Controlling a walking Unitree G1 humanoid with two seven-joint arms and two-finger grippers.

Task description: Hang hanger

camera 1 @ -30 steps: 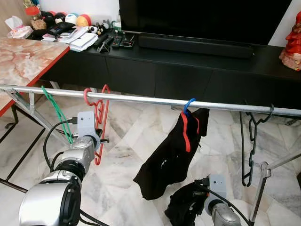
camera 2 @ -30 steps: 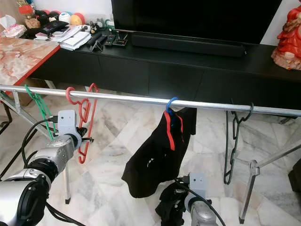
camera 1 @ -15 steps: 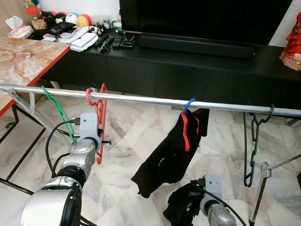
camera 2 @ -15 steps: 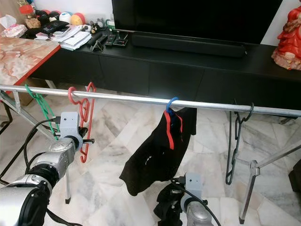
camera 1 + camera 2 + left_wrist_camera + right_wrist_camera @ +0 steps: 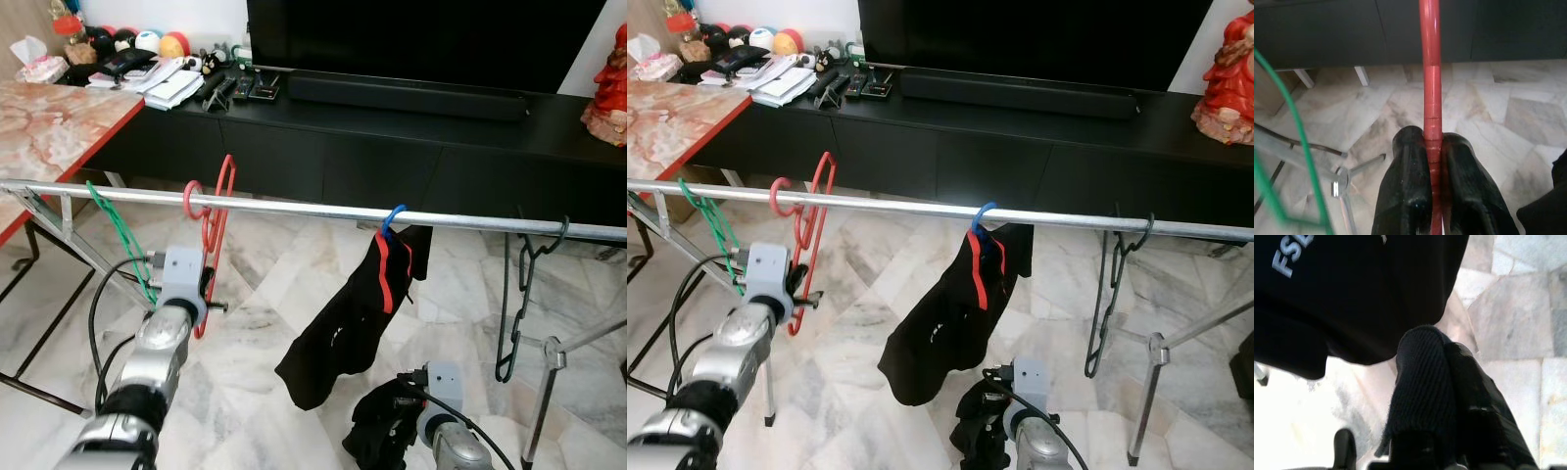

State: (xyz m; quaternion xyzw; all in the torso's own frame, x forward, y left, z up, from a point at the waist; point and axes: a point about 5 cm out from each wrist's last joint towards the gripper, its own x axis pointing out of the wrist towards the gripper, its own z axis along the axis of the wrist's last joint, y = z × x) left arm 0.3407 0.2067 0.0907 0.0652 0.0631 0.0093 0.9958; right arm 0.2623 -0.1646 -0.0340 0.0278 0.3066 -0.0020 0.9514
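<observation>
Red hanger hooked over the metal rail.
Your left hand is pinching its bar; your right hand grips dark cloth.

right pincer wrapped in black cloth

The red hanger looks like smooth, glossy plastic. It hooks over a shiny bare-metal rail. The hanging black garment is soft, matt cloth, and a ribbed knit fabric covers one finger. The floor is polished, veined marble.
</observation>
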